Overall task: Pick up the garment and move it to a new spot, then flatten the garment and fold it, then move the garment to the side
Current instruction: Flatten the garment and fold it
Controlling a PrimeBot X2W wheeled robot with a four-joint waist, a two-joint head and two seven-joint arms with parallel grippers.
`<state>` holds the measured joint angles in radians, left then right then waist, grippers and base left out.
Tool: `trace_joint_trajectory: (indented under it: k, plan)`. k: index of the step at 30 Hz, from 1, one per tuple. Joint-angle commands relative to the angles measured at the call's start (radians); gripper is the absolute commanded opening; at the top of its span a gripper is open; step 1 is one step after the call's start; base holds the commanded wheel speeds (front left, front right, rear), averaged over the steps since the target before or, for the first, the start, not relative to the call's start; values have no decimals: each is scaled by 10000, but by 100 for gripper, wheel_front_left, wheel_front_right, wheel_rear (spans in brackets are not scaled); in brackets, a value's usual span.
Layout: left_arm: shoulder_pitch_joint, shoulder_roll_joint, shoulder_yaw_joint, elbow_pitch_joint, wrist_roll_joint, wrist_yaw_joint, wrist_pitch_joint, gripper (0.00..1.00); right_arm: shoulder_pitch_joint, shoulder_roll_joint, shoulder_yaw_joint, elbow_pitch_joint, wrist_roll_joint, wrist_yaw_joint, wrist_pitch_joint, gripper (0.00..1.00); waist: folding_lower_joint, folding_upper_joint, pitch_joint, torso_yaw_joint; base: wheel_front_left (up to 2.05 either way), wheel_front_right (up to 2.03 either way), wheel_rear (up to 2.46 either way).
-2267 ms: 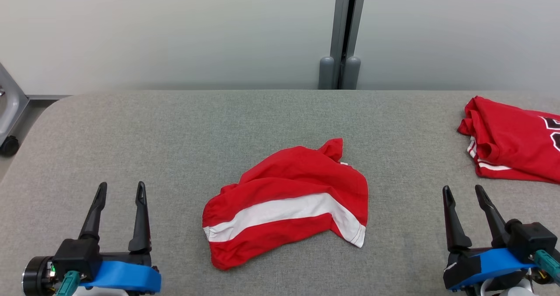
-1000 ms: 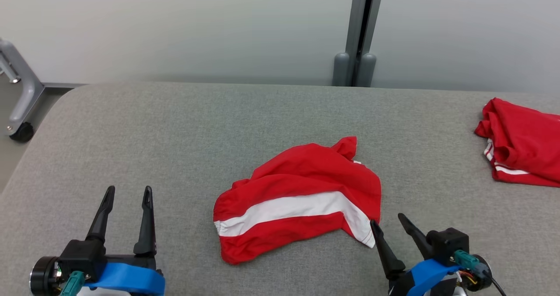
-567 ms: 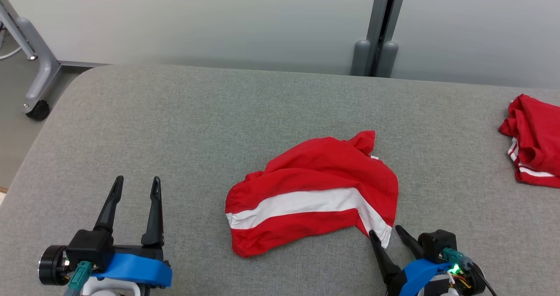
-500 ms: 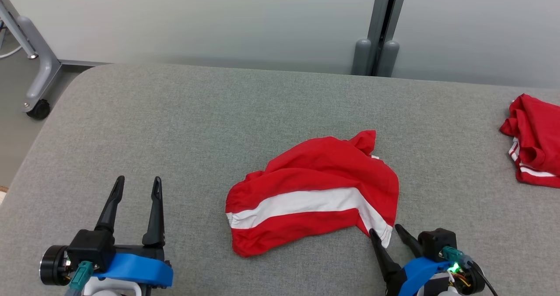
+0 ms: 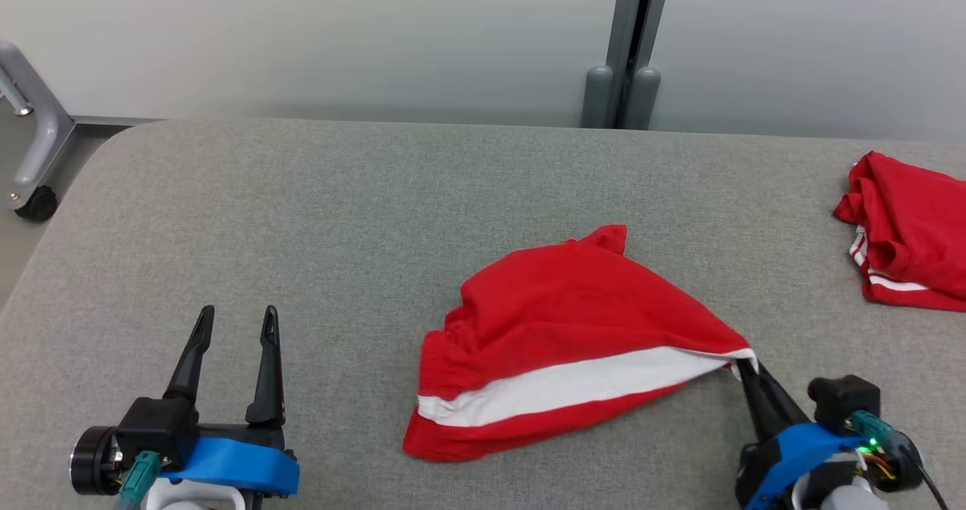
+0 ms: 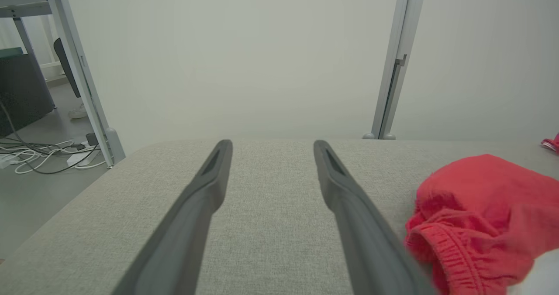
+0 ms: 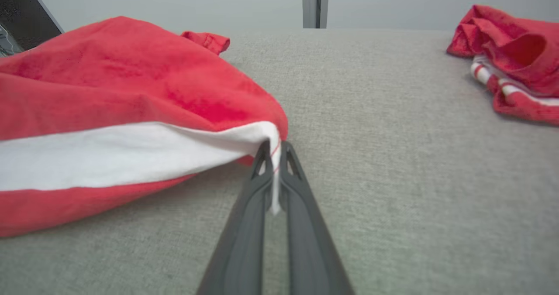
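One grey bench (image 5: 302, 193) carries everything. Centre-right lies the garment (image 5: 573, 321), red with a white stripe. Its near-right corner is drawn taut to a peak because the right hand (image 5: 741, 365) is clamped on that white hem, a corner grip suited to lifting. Far right, apart, sits a second red garment (image 5: 906, 231), possibly folded; view cropped. Near left, the left hand (image 5: 234, 317) waits, fingers apart, holding nothing.

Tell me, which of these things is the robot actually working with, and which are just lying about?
In the job:
striped red garment
right gripper, shut on its corner
left gripper, open, empty

Lying about:
second red garment at the right end of the table
wheeled frame leg on the floor
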<state>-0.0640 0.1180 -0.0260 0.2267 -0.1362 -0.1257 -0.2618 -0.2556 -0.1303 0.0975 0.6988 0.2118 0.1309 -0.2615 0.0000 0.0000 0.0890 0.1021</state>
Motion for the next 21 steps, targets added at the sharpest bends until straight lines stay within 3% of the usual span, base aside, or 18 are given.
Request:
trace_joint_trajectory:
  k: [1,5,6,7,8,21]
  plan:
    - [1,-26,1,36,59,-68,-44,100,341,-132,-111,-138,-56,-1,-38,0,0,0,-32,-44,0,0,0]
    - [112,-63,-22,77,59,-73,-44,100,873,-327,-215,-836,-118,-1,34,0,0,0,-96,-217,0,0,0]
    - [119,-74,-24,84,54,-75,-44,100,979,-343,-212,-972,-72,-1,77,42,0,0,-109,-265,0,0,0]
    - [116,-90,-39,88,48,-76,-44,100,1068,-395,-230,-1091,-47,-2,100,78,0,0,-117,-300,0,0,0]
    - [109,-105,-58,96,42,-77,-44,100,1148,-414,-233,-1194,-14,-2,145,100,0,0,-126,-324,0,0,0]
    - [368,38,-146,97,-49,-53,-44,100,1598,-76,-728,-3059,-255,-1,42,100,0,0,-553,-489,0,0,0]
